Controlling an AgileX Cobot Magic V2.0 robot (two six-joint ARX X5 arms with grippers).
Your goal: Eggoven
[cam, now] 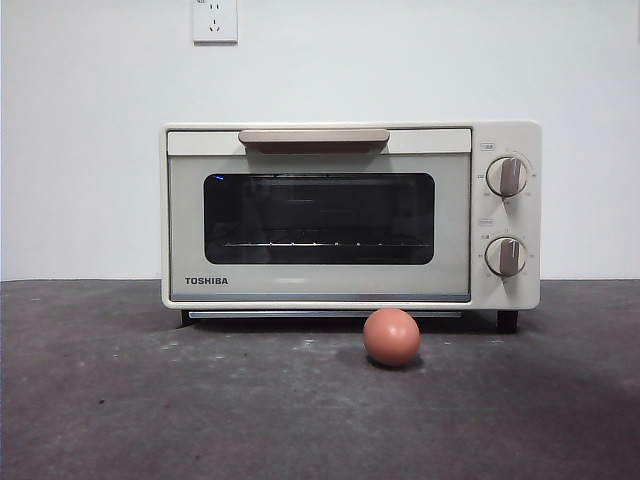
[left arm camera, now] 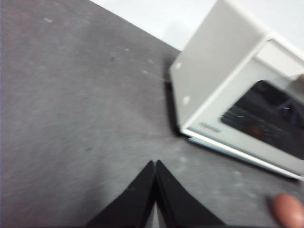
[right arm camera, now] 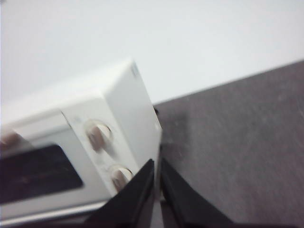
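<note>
A small reddish-brown egg [cam: 391, 337] rests on the dark table just in front of the cream TOSHIBA oven [cam: 350, 215], a little right of its middle. The oven door is closed, with its handle [cam: 314, 137] along the top and two knobs [cam: 507, 176] on the right. Neither arm shows in the front view. My left gripper [left arm camera: 155, 166] is shut and empty, hovering off the oven's left front corner [left arm camera: 190, 128], with the egg [left arm camera: 288, 210] off to one side. My right gripper [right arm camera: 156, 165] is shut and empty beside the oven's knob end [right arm camera: 102, 135].
A white wall with a power socket [cam: 214, 20] stands behind the oven. Bare dark grey tabletop [cam: 150, 400] stretches in front and to both sides of the oven.
</note>
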